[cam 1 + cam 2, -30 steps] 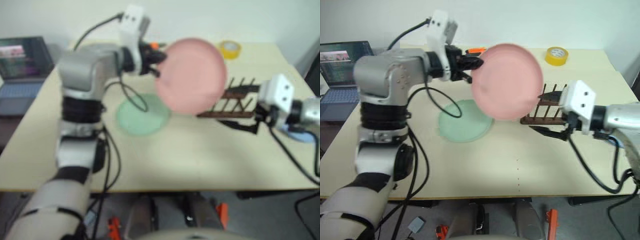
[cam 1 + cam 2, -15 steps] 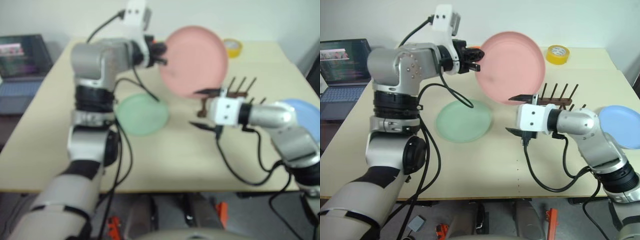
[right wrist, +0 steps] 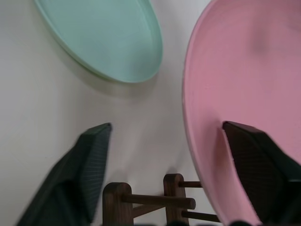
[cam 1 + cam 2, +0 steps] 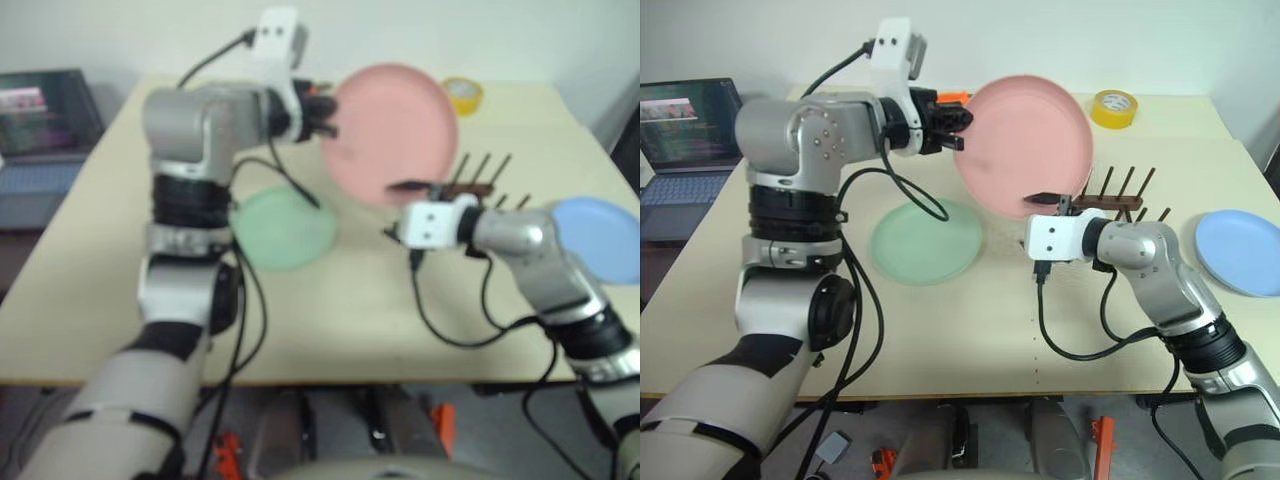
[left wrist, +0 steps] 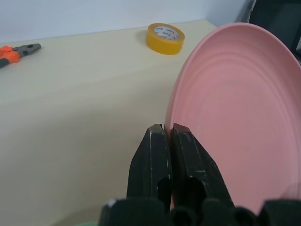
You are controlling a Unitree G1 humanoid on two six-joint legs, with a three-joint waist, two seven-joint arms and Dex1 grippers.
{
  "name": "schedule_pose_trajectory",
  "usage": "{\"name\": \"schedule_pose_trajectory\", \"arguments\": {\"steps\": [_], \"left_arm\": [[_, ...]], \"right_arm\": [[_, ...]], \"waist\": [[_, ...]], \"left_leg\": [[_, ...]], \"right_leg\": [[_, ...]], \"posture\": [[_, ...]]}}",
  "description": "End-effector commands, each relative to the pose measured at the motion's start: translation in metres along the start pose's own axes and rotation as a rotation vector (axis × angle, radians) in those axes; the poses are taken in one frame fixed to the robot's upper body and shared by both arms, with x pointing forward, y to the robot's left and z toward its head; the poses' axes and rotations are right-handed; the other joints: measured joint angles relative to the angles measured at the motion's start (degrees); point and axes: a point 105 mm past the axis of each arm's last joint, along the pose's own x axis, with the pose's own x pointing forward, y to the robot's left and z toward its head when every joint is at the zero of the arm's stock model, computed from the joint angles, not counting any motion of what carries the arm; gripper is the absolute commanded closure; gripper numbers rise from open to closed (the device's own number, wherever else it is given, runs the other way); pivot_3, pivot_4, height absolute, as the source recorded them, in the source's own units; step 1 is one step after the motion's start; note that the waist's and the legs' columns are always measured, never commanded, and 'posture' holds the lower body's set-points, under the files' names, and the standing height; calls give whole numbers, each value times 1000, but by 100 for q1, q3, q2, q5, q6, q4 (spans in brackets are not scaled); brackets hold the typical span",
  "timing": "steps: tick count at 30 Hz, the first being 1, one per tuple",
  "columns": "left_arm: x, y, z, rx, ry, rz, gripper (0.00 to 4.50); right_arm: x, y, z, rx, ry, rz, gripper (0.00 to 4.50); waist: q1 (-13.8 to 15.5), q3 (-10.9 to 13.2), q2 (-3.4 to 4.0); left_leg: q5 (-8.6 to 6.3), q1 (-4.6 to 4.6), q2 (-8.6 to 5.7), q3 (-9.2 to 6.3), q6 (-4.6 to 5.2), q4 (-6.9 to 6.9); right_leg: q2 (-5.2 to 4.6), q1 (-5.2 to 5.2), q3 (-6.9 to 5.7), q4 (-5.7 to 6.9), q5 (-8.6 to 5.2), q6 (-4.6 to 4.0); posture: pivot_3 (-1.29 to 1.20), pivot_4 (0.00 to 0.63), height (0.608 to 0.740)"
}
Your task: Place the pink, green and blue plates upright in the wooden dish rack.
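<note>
While left gripper (image 4: 962, 120) keeps pink plate (image 4: 1025, 140), right gripper (image 3: 169, 160) straddled its rim.

Even bright indoor light; left eye view soft, blurred; right eye sharp; faint shadows.

Bare tabletop (image 4: 970, 330) along the near edge, pink plate (image 4: 1025, 140) held upright over the rack (image 4: 1110, 205), green plate (image 4: 927, 241) flat mid-tabletop, blue plate (image 4: 1238, 251) at the right edge.
</note>
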Motion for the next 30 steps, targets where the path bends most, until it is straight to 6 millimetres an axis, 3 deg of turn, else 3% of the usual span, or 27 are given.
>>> {"name": "schedule_pose_trajectory", "arguments": {"steps": [1, 8, 25, 26, 30], "left_arm": [[-4, -10, 12, 40, -44, -23, 4500], [-1, -3, 6, 83, -25, 23, 4500], [3, -5, -4, 137, -7, 27, 4500], [4, -5, -5, 138, -6, 24, 3999], [5, -7, -5, 144, -12, 12, 2694]], "right_arm": [[-2, -17, 11, -47, -32, -58, 1975], [-4, -17, 14, -54, -38, -57, 4413], [-3, -14, 14, -44, -48, -38, 4462], [-3, -14, 13, -45, -44, -38, 4500], [-4, -14, 11, -44, -38, -42, 4500]], "waist": [[-4, 0, 0], [-4, 0, 0], [1, 0, 0], [0, 0, 0], [3, 0, 0]], "left_leg": [[0, 0, -1, 1, 0, 0], [1, 2, 0, 0, -1, 0], [1, 2, 0, -1, -2, 0], [1, 2, 0, -1, -2, 0], [1, 2, 0, -2, -2, 1]], "right_leg": [[0, 0, 1, 0, 0, 0], [0, 0, 1, 3, 1, -1], [0, 1, 0, 3, 2, -2], [0, 1, 0, 3, 2, -3], [0, 1, -1, 4, 2, -3]], "posture": [[0, 150, 740], [0, 150, 740], [0, 150, 740], [0, 150, 740], [0, 150, 740]]}}
